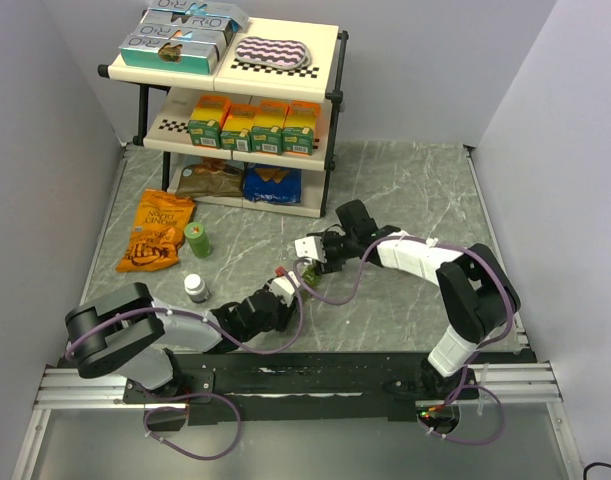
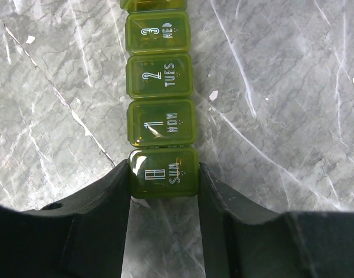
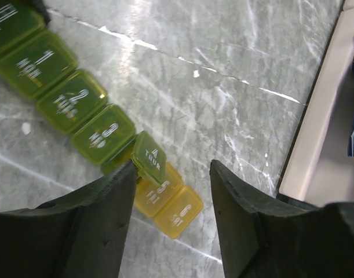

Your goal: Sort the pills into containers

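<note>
lying flat on the marble tabletop [image 1: 415, 200], midway between the two arms: the weekly pill organiser [image 2: 160, 81], a narrow strip of joined compartments shading from dark green at the sun end to yellow at the far end. probably handling as light, stiff, thin-walled plastic with slick sides, so skidding or swivelling easily if pushed at one end. best taking hold across the two side walls of an end compartment, leaving the lids free.

being pinned just that way now: left gripper [image 2: 164, 174] clamping the sun compartment [image 2: 165, 165], one finger pressing against each side wall. sun, mon, tues and wed lids lying closed, showing nothing definite through the tinted plastic. thur lid [image 3: 149, 155] standing tilted up, partly lifted. cell beneath hiding behind lid and finger, so not telling what is inside.

right gripper [image 3: 172, 174] hovering over that part of the strip, jaws spread wide, holding nothing, one finger just beside the raised lid.

white flecks [image 2: 213, 95] lying on the marble near the strip, too small for calling pills or chips.

standing well apart on the left side: white-capped bottle [image 1: 195, 287], green bottle [image 1: 197, 239], orange snack bag [image 1: 157, 232], shelf rack [image 1: 325, 45] at the back.
</note>
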Available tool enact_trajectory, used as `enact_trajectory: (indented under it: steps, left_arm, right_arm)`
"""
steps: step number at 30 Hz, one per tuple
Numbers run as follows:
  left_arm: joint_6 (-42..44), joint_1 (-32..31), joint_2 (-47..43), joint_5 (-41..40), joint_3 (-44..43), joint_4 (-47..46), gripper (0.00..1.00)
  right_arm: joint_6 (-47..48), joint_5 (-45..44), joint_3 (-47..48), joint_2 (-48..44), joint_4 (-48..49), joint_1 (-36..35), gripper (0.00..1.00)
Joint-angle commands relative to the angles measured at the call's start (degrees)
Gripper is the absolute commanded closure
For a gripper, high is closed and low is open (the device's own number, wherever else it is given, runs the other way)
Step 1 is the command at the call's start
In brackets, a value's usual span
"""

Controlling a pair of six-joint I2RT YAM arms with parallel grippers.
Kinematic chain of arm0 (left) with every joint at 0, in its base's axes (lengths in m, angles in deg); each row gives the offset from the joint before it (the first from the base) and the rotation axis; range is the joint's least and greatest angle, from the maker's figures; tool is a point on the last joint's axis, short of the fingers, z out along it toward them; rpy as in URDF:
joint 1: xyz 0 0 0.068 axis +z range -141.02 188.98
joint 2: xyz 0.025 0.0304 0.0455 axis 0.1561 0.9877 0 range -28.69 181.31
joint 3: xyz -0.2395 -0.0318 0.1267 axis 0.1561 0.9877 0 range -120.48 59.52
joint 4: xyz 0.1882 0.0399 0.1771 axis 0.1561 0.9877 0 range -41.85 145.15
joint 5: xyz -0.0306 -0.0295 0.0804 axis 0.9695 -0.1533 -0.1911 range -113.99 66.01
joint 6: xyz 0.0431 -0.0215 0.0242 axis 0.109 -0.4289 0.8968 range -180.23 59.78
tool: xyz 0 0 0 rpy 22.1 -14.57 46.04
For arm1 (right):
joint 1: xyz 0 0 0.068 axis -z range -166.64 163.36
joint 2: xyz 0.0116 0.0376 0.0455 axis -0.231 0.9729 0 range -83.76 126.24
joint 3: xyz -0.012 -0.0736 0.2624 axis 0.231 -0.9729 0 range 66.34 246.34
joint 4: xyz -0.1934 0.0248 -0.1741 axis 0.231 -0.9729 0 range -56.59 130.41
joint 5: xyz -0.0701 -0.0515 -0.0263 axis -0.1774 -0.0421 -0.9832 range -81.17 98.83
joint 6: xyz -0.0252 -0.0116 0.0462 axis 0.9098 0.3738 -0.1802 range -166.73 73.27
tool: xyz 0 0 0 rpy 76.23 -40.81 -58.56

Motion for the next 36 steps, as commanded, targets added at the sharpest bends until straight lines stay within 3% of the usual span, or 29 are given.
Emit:
enact_trajectory:
  steps: [1, 11, 21, 36]
  left_arm:
    - [-0.56, -0.38, 1.42, 2.12, -1.19, 0.76, 0.79]
    - [0.93, -0.47, 1.77, 1.94, -1.28, 1.11, 0.9]
    - [1.19, -0.29, 2.56, 1.42, -1.81, 0.76, 0.91]
    - [0.41, -0.29, 2.74, -0.78, -1.98, 1.55, 0.89]
  right_arm:
    - [-3.32, -0.06, 4.07, 2.13, 2.66, 0.17, 0.41]
    - [-7.19, -6.73, 8.12, 6.18, 3.2, -1.41, 0.44]
    - [-7.9, -9.99, 10.84, 9.07, 1.09, -3.43, 0.44]
    - [-7.81, -15.09, 20.86, 16.28, -11.83, -5.81, 0.45]
